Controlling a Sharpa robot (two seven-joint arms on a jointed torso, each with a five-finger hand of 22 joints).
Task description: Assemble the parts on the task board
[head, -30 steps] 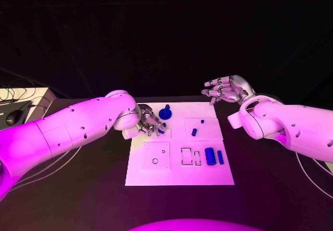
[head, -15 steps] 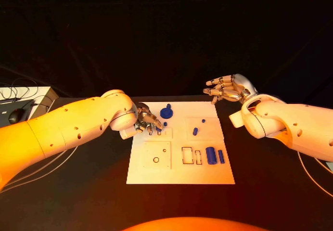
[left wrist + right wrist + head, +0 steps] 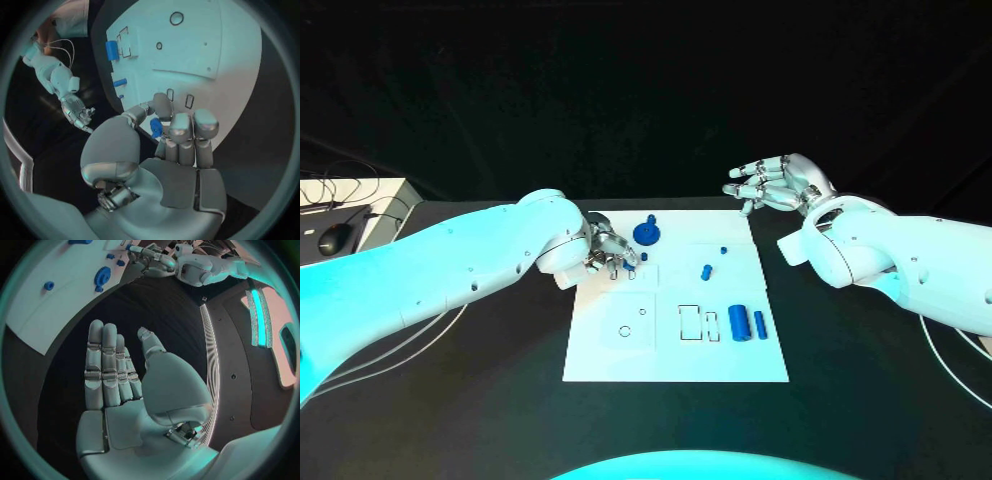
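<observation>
Left hand (image 3: 610, 254) over the task board's (image 3: 675, 355) far-left corner, fingers (image 3: 180, 134) pinching a small blue part (image 3: 156, 128). Right hand (image 3: 773, 185) raised off the board's far-right corner above the desk (image 3: 473, 400), fingers spread, holding nothing. Two blue cylinders (image 3: 747, 324) lie near the board's right edge.

Your head camera looks steeply down on the bench (image 3: 473, 400), task board (image 3: 675, 360) at centre frame. Each wrist camera sits close behind its own hand; both also catch the board's far end.
</observation>
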